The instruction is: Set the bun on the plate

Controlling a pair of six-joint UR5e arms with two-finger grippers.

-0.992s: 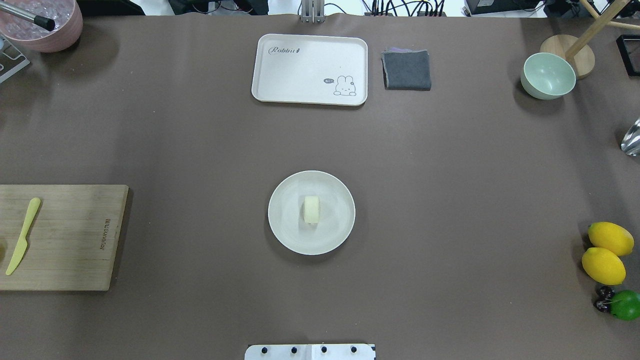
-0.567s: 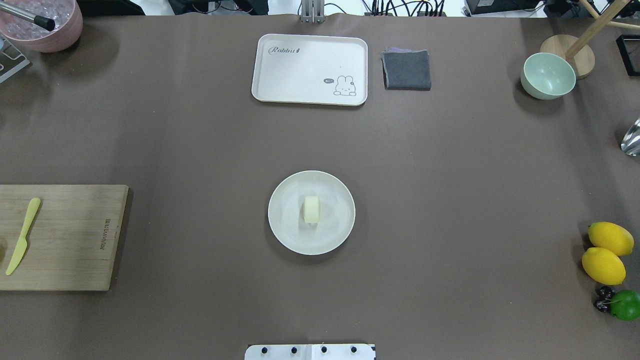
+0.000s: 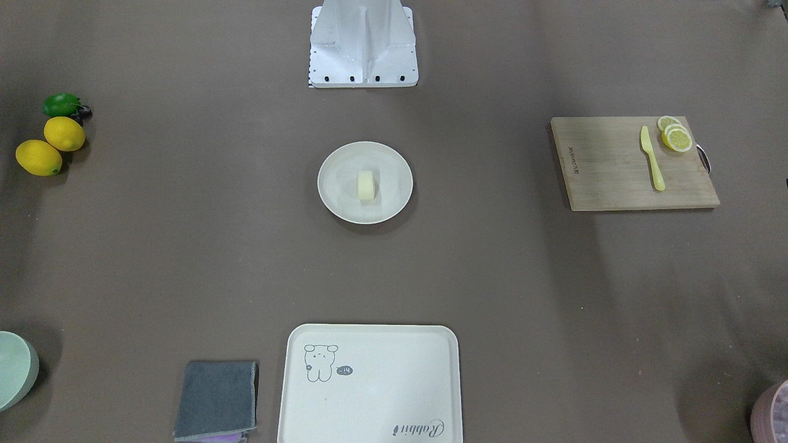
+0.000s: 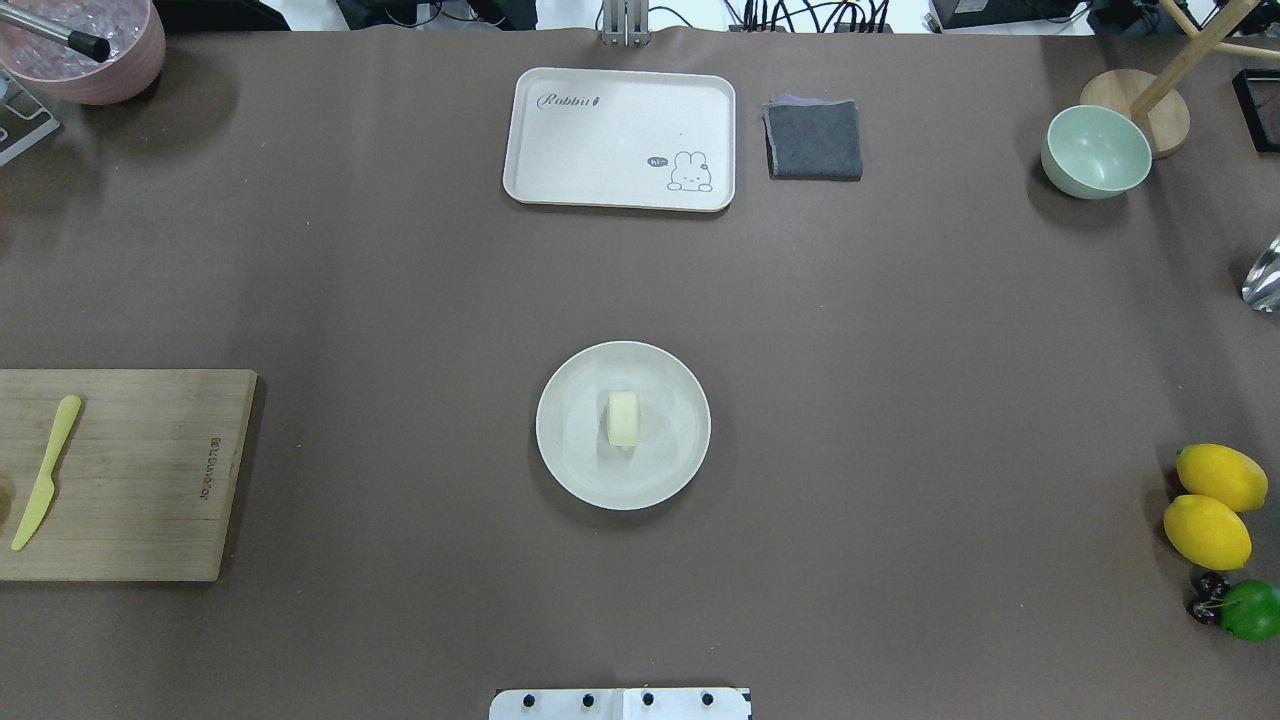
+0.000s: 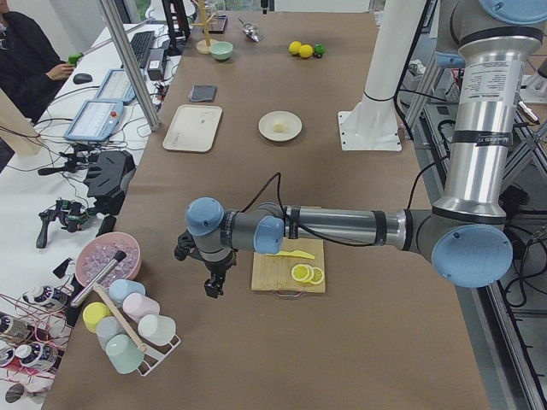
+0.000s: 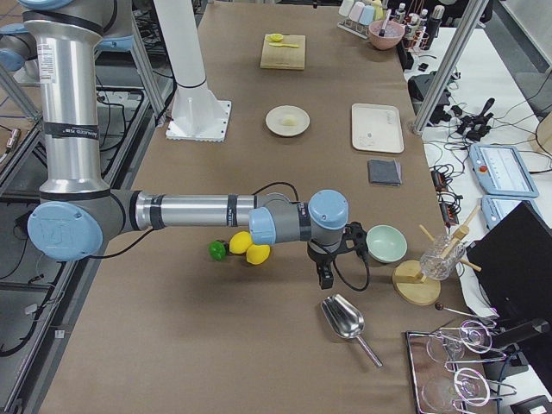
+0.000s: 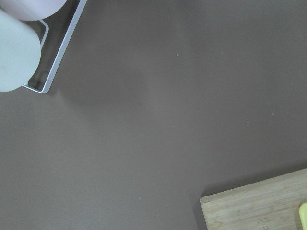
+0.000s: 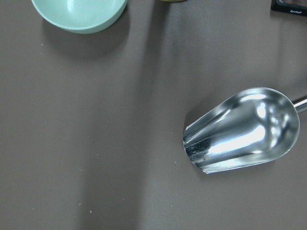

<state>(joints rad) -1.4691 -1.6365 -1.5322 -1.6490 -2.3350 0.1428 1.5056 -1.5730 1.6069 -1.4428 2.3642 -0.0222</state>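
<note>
The pale bun (image 4: 623, 418) lies on its side in the middle of the round cream plate (image 4: 566, 455) at the table's centre, also seen in the front-facing view as the bun (image 3: 365, 184) on the plate (image 3: 335, 200). No gripper touches either one. My left gripper (image 5: 211, 286) hangs above the table's left end, beside the cutting board, far from the plate. Over the right end, near the lemons and the scoop, hangs my right gripper (image 6: 326, 278). Both show only in the side views, and both are open.
A rabbit tray (image 4: 619, 138) and a grey cloth (image 4: 814, 139) lie at the far side. A cutting board (image 4: 120, 473) with a yellow knife (image 4: 45, 470) is at the left, lemons (image 4: 1213, 505) and a green bowl (image 4: 1095, 152) at the right, a metal scoop (image 8: 242, 129) under the right wrist.
</note>
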